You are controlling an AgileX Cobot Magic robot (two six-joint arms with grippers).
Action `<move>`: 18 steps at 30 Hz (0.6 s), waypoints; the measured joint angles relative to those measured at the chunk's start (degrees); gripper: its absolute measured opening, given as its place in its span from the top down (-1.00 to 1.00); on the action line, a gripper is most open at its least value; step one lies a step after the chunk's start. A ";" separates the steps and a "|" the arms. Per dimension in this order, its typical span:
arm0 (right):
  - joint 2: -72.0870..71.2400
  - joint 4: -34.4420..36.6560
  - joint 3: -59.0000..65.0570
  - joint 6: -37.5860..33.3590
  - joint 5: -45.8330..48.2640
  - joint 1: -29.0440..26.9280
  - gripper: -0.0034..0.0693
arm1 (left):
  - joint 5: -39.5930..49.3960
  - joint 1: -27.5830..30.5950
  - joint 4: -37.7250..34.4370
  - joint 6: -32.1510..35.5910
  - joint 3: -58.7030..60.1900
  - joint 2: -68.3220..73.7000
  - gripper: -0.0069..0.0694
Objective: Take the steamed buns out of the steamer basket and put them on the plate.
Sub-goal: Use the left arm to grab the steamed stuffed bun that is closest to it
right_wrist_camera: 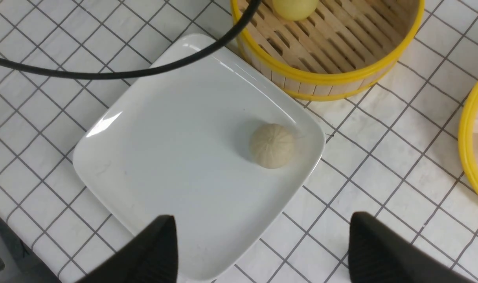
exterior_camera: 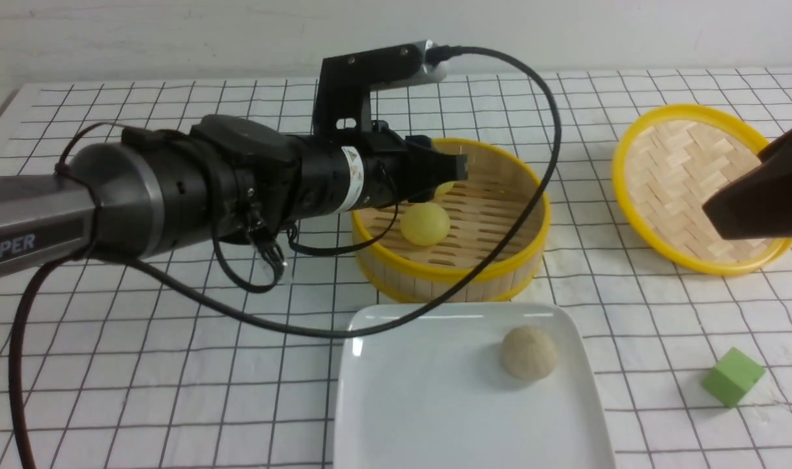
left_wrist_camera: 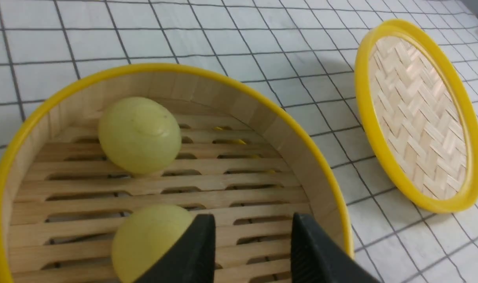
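Note:
The steamer basket point(exterior_camera: 454, 277) stands mid-table and holds two pale yellow steamed buns. One bun point(exterior_camera: 425, 223) lies in plain sight; the other point(exterior_camera: 445, 190) is mostly hidden behind my left gripper point(exterior_camera: 451, 170). In the left wrist view that gripper point(left_wrist_camera: 252, 236) hangs open over the slatted floor with nothing between its fingers; the near bun point(left_wrist_camera: 146, 239) sits just beside one finger point(left_wrist_camera: 197, 251), and the far bun point(left_wrist_camera: 138, 135) is apart. A greyish beige bun point(exterior_camera: 528, 352) rests on the white plate point(exterior_camera: 402, 404). My right gripper point(right_wrist_camera: 262, 217) is open wide above the plate's edge point(right_wrist_camera: 117, 165), empty.
A shallow yellow-rimmed woven lid point(exterior_camera: 689, 189) lies at the back right, partly under the right arm. A green cube point(exterior_camera: 733, 376) sits right of the plate. The left arm's black cable point(exterior_camera: 539, 189) loops over the basket and the plate's far edge.

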 joint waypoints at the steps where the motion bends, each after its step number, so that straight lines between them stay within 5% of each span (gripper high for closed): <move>1: 0.00 0.00 0.00 0.00 0.00 0.00 -0.63 | 0.33 0.00 0.00 -0.02 0.00 0.00 0.04; 8: 0.00 -0.02 0.00 0.00 0.00 0.00 -0.63 | 26.66 0.27 -0.90 12.90 2.48 0.00 0.05; 11: 0.00 0.09 0.00 0.00 0.00 0.00 -0.63 | 43.58 0.64 -3.52 24.06 3.35 0.00 0.06; 15: 0.00 0.52 0.00 0.00 0.00 0.00 -0.63 | 60.15 0.67 -17.53 46.36 3.35 -0.06 0.11; 18: 0.00 0.52 0.00 0.00 0.00 0.00 -0.63 | 62.79 0.67 -28.33 59.11 3.35 -0.06 0.18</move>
